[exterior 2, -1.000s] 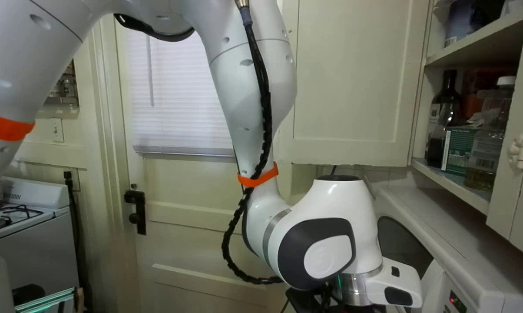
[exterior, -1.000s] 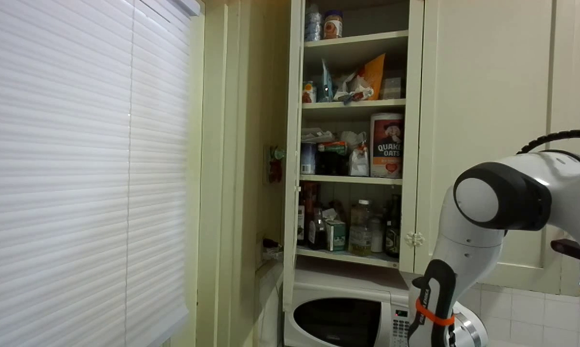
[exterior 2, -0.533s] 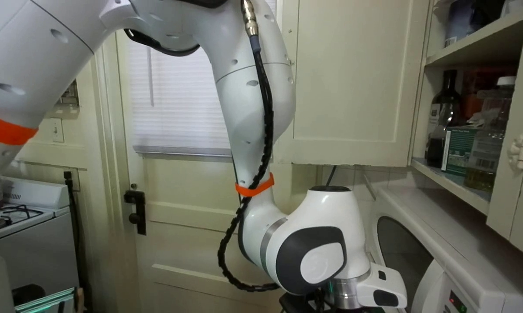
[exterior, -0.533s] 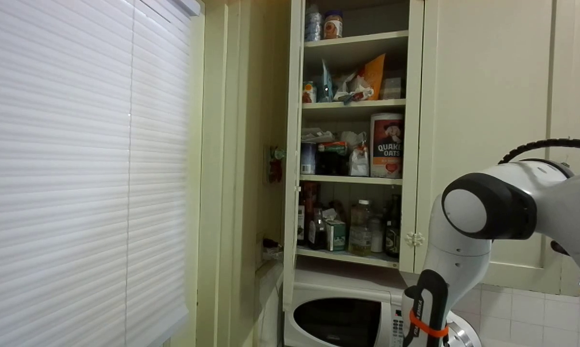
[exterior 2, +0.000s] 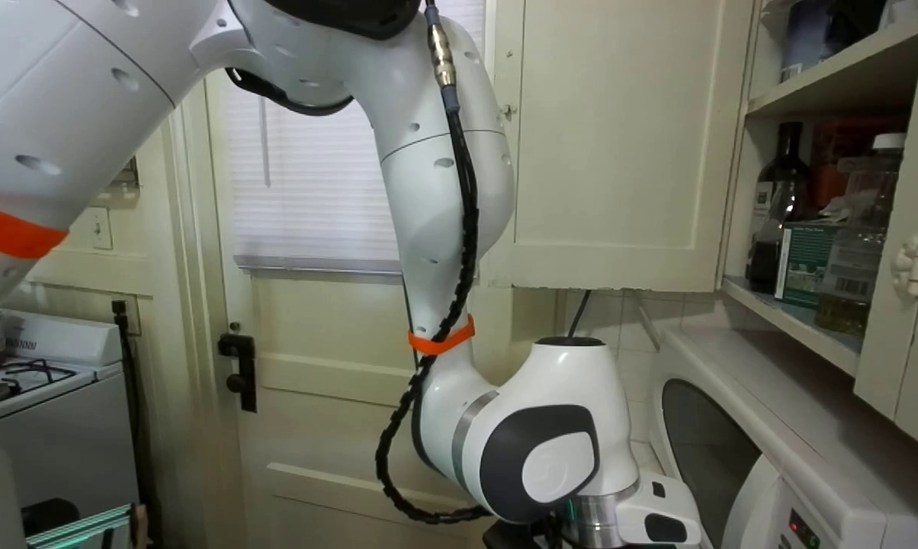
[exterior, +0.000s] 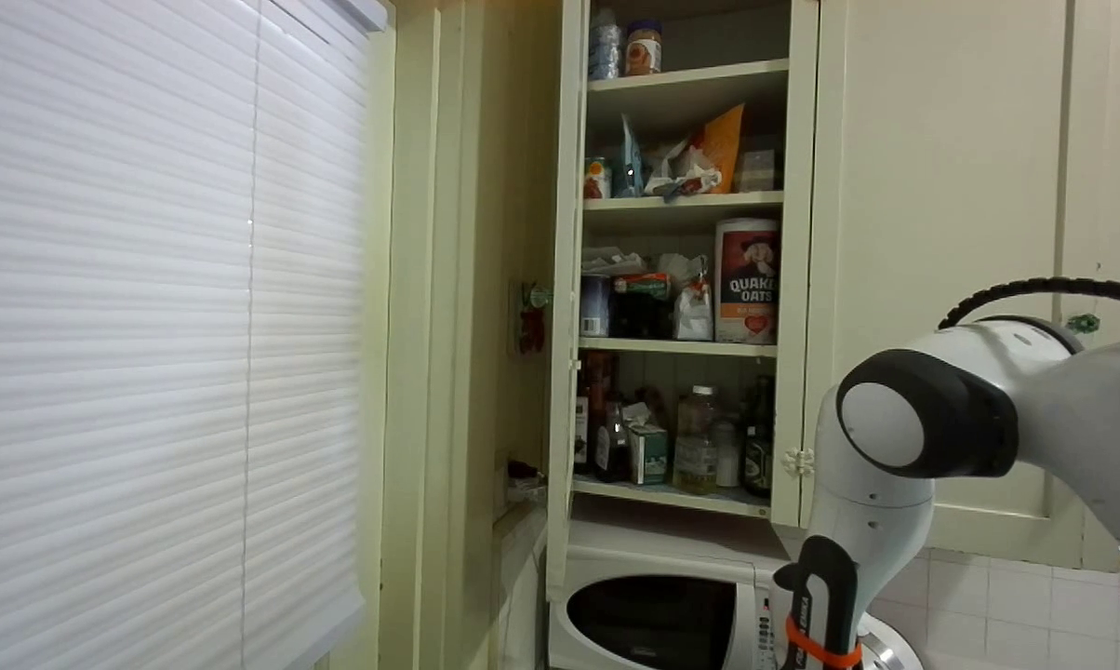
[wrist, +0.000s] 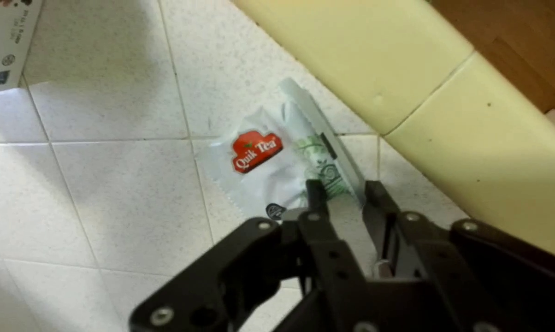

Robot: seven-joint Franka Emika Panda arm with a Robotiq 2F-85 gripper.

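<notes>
Tea sachet (wrist: 284, 163), one end between fingers (wrist: 317, 197)

wrist: close, down past end effector (wrist: 345, 188) | exterior: toward cupboard (exterior: 681, 348) | exterior: toward door (exterior 2: 329, 335) | exteriors share microwave (exterior: 653, 616)

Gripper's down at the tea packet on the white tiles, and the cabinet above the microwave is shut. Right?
Not quite: the cabinet above the microwave stands open, its shelves in plain sight in both exterior views. The gripper is at the tea packet on the white tiles, as you say.
</notes>
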